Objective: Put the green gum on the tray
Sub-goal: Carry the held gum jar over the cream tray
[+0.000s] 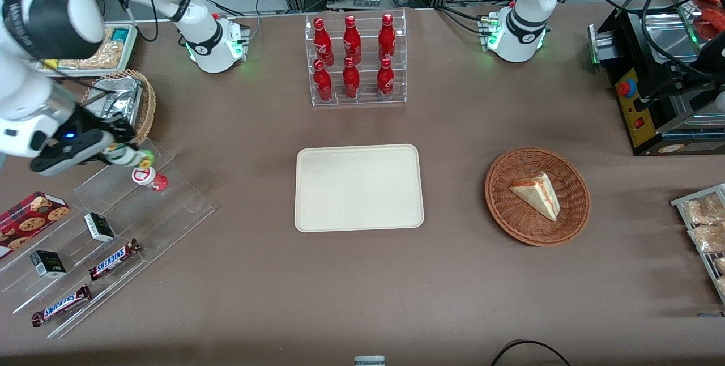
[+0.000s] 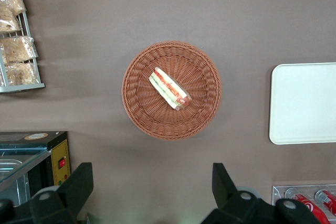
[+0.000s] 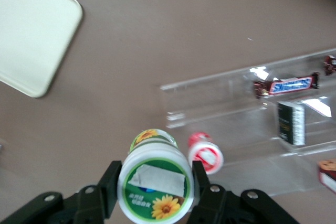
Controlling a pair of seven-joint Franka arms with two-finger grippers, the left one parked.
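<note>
My gripper (image 1: 122,153) is shut on the green gum (image 1: 131,156), a small white bottle with a green label, and holds it lifted above the clear acrylic stepped stand (image 1: 141,207) at the working arm's end of the table. In the right wrist view the green gum (image 3: 155,181) sits between the two black fingers (image 3: 110,184), its green and yellow lid facing the camera. The cream-beige tray (image 1: 359,187) lies flat at the table's middle; it also shows in the right wrist view (image 3: 31,35) and the left wrist view (image 2: 304,103).
A red-lidded small bottle (image 1: 149,178) stands on the stand just under the gum. Snickers bars (image 1: 113,258), small dark boxes (image 1: 99,226) and a cookie box (image 1: 28,216) lie on the stand. A rack of red bottles (image 1: 354,60) and two wicker baskets (image 1: 537,196) (image 1: 141,105) stand around.
</note>
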